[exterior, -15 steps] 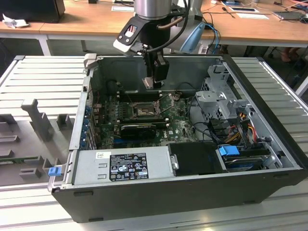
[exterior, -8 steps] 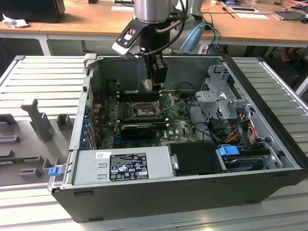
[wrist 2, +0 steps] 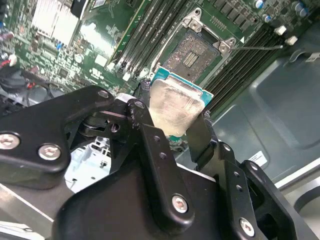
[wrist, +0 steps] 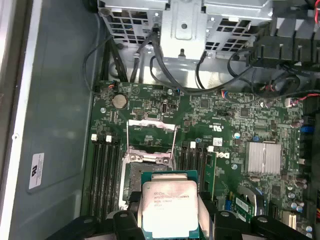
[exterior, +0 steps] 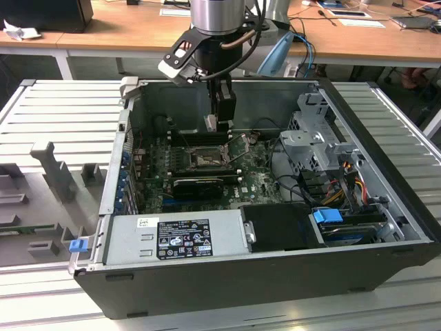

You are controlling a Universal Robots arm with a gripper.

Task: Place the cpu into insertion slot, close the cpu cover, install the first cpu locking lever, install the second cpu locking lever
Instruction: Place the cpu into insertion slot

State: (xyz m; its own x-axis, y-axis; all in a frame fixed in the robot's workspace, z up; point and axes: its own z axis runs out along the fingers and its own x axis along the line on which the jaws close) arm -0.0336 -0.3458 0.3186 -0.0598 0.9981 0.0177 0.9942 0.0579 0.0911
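The jaws are clenched on the chip (wrist 2: 172, 102), one black finger (wrist 2: 150, 130) against each of two opposite edges. The gripper (wrist 2: 175, 112) carries it with the pale metal top facing the wrist cameras and the green rim showing around it. In the first wrist view the chip (wrist: 169, 207) sits between the gripper's (wrist: 170, 222) fingers (wrist: 125, 220), partly covering the socket (wrist: 131, 177) beneath it.

The chip is held in the air and is not seated: in the second wrist view the socket (wrist 2: 192, 55) lies bare, its dark contact field and silver rim plainly visible. The cover (wrist: 152, 124) is swung open beside the socket, with thin wire levers standing up along its sides.

In the exterior view the gripper (exterior: 219, 123) hangs inside the open computer case (exterior: 275, 276), at about twelve o'clock from the socket (exterior: 204, 160) and close above it, with the chip (exterior: 211, 124) a small pale patch at its tip. The socket sits on the green circuit board (exterior: 255, 183). The grey labelled power box (exterior: 176, 234) lies at six o'clock from the socket, along the near wall of the case. The metal drive cage (exterior: 313, 141) stands at about three o'clock. A blue latch (exterior: 77, 244) pokes out at the case's eight o'clock corner. A wooden desk (exterior: 124, 27) runs behind the case at twelve o'clock.
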